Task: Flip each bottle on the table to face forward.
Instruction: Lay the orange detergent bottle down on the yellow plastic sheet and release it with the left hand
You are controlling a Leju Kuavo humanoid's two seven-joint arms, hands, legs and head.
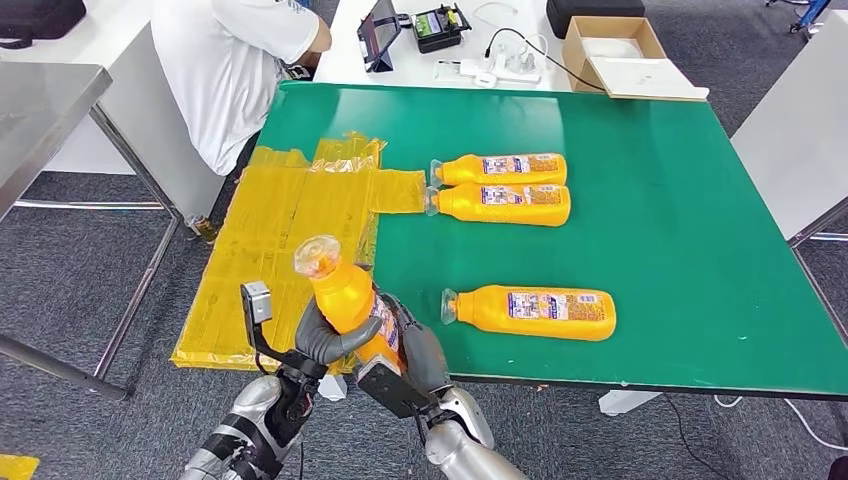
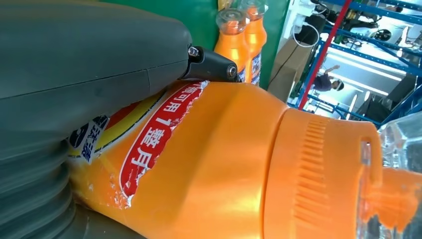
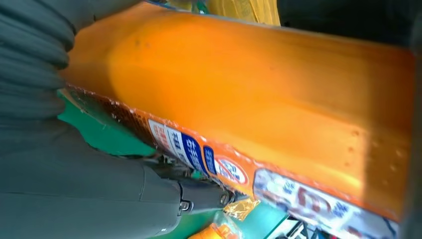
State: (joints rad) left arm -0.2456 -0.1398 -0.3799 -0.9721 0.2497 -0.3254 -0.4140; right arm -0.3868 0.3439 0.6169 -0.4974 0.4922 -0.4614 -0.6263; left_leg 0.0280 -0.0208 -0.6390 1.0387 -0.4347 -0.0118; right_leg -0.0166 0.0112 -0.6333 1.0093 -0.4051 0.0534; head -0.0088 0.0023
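1. A bottle is gripped by the left hand, above the table's near left corner, cap tilted up.
2. Open green surface is seen right of the three lying bottles: a touching pair mid-table, a single bottle near the front edge.
3. Yellow bags overhang the left edge.
4. Chinese characters including "整月" are read on the held bottle's label.

My left hand holds a bottle at the surface's 7 o'clock edge. Lone bottle just beside at 3 o'clock. Bottle pair blocks 1 o'clock. Yellow bags at 11. Right half open.
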